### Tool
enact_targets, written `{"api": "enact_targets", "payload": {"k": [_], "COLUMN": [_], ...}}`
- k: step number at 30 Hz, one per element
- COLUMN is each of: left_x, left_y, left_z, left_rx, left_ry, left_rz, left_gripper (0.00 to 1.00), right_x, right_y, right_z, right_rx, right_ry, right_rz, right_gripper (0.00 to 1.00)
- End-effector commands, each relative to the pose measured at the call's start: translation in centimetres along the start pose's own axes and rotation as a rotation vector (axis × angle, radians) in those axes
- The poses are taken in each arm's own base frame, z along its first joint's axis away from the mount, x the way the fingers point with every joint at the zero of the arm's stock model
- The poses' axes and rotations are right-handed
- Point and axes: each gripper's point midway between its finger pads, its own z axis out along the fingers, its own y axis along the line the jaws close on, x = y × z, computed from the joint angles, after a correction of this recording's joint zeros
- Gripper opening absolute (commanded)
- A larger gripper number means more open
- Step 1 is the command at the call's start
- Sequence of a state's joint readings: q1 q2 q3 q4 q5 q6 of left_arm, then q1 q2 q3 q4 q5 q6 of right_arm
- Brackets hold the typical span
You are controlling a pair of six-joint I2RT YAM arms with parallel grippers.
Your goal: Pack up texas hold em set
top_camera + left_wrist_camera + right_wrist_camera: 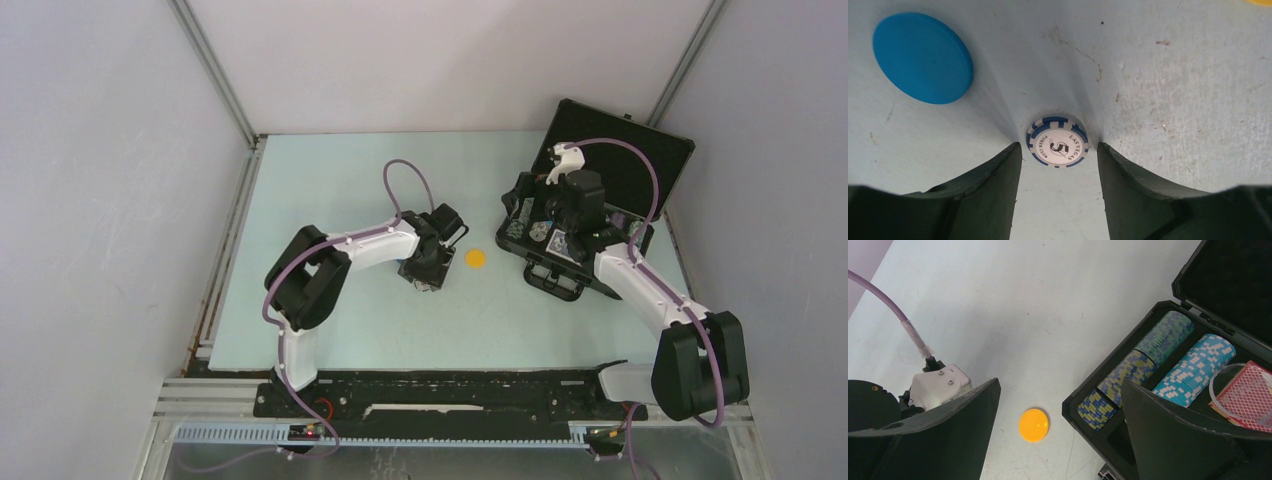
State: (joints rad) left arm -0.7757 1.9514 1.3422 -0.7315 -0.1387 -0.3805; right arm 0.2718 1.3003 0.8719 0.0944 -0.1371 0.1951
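the left gripper points down at the worktop, near its middle. its jaws are released, and neither finger is seen to touch anything. a blue-and-white poker chip lies flat on the worktop between the two fingertips, with a narrow gap on each side. a blue disc lies flat on the worktop, apart from the chip. a yellow disc lies flat on the worktop just to the right of the left gripper, between it and the briefcase.

the right gripper hangs over the left edge of the briefcase. its jaws are released and spread wide, with nothing between them.

the briefcase stands open at the far right of the worktop, lid raised. two rows of poker chips lie side by side in its base. a red card deck sits beside them.
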Motion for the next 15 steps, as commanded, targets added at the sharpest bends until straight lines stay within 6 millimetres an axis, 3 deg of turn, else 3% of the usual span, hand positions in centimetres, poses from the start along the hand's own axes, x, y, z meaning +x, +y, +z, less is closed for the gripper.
{"api": "enact_targets", "payload": {"k": [1, 15], "left_x": [2.4, 2.6], "left_y": [0.3, 0.6], "left_z": [0.0, 1.2], "left_rx": [0.024, 0.066], "left_ry": [0.071, 0.113], "left_rz": [0.035, 0.004], "left_gripper": [0.63, 0.66], "right_x": [-0.8, -0.8], "right_y": [0.2, 0.3], "right_z": [0.3, 0.2], "right_rx": [-0.005, -0.006], "right_ry": [-0.028, -0.027], "right_rz": [-0.026, -0.026], "right_gripper": [1.00, 1.00]}}
